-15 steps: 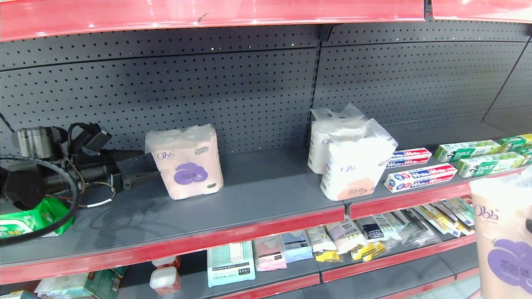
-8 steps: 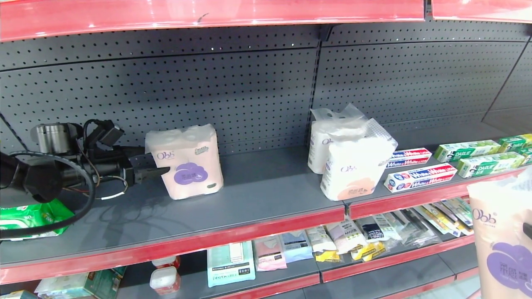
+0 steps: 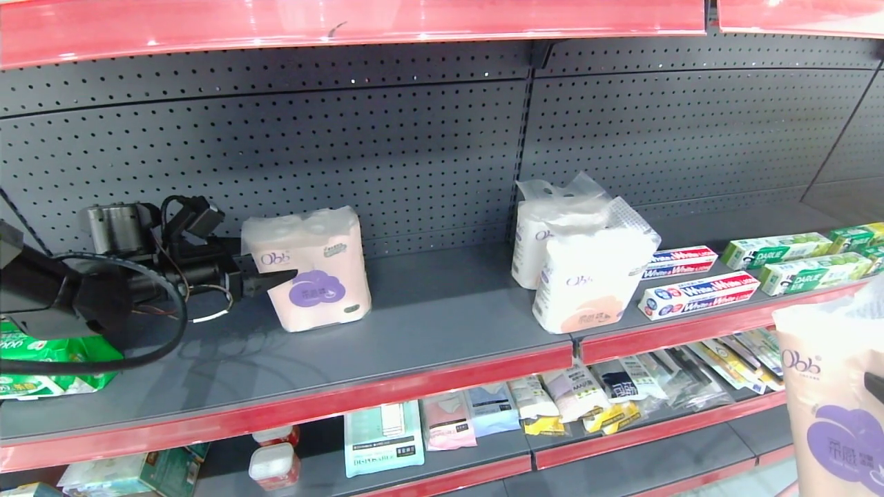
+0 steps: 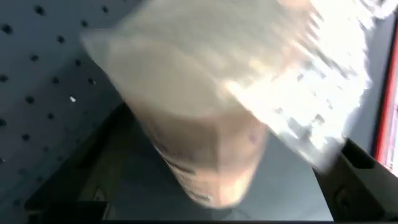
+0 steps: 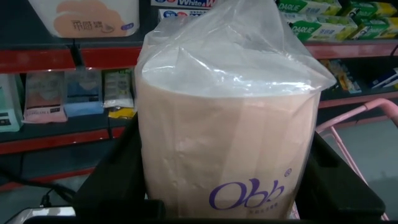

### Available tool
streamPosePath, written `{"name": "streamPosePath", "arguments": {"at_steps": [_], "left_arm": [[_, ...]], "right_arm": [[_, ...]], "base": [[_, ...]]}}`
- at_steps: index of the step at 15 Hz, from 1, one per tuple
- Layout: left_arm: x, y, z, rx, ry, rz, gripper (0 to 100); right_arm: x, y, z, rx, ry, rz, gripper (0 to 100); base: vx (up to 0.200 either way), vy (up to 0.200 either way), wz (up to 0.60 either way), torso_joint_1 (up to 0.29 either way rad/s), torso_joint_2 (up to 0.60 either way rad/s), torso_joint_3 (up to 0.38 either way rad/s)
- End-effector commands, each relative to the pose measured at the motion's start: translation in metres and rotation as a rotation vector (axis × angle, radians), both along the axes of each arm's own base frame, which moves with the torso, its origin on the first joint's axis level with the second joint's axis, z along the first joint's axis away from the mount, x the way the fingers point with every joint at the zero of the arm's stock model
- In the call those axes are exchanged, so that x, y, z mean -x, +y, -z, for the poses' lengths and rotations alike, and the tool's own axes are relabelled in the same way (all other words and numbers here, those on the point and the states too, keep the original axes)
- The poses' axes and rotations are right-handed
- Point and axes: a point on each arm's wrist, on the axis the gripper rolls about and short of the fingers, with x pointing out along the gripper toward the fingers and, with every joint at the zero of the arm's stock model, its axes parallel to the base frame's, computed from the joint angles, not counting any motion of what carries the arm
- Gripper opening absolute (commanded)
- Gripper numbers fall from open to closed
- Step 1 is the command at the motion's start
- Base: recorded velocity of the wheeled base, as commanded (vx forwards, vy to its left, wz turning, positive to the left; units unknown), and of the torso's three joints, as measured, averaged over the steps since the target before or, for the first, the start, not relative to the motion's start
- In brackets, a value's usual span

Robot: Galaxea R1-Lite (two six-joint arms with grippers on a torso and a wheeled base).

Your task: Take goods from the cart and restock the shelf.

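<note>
Two tissue packs are to be told apart. The standing tissue pack (image 3: pixel 307 269), pink with a purple mark, is set upright on the grey shelf (image 3: pixel 428 324), close to the pegboard back wall (image 3: pixel 414 152). It is straddled by the left pincer (image 3: pixel 280 273), which is spread wide. One of its fingers (image 3: pixel 273 279) is seen before the pack's front face and the other is hidden behind the pack. In the left wrist view the pack is blurred between two dark fingers, and whether it is touched cannot be told. The carried tissue pack (image 5: pixel 230 124), of the same kind and wrapped in clear film, is clamped upright in the right pincer (image 5: pixel 230 193), off the shelf and out in front of its red edge. Well beyond the left pincer's fingertips, along the same shelf, two white tissue packs (image 3: pixel 587 276) are stood one just behind the other. Just past them, red-and-white toothpaste boxes (image 3: pixel 697 293) and then green toothpaste boxes (image 3: pixel 777 250) are laid flat. Behind the left pincer's wrist a green pack (image 3: pixel 41 359) is lain near the shelf's front edge. Flat sachets (image 3: pixel 573 393) are spread on the lower shelf (image 3: pixel 483 455). Close beside the right pincer, the pink cart frame (image 5: pixel 364 121) is seen.
</note>
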Motion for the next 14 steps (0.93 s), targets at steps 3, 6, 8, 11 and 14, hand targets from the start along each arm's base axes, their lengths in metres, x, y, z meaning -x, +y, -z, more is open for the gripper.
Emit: {"name": "streamPosePath", "arguments": {"at_steps": [3,6,8,11,14], "left_arm": [[-0.009,-0.013,0.005,0.009,0.011,0.018,100],[-0.014,-0.016,0.01,0.004,0.019,0.009,100],[-0.02,-0.017,0.01,0.002,0.008,0.009,100],[-0.022,-0.025,0.009,0.002,0.007,0.022,100],[-0.023,-0.032,0.009,0.007,0.013,0.038,100]], "right_arm": [[-0.001,0.0,0.001,-0.001,0.008,0.002,0],[-0.001,0.0,0.001,-0.002,0.008,0.002,0],[-0.001,0.0,0.001,-0.002,0.006,0.002,0],[-0.001,0.0,0.001,-0.003,0.009,0.002,0],[0.0,0.0,0.002,-0.004,0.006,0.003,0]], "base": [[0.0,0.0,0.0,0.0,0.0,0.0],[0.0,0.0,0.0,0.0,0.0,0.0],[0.0,0.0,0.0,0.0,0.0,0.0],[0.0,0.0,0.0,0.0,0.0,0.0],[0.0,0.0,0.0,0.0,0.0,0.0]]}}
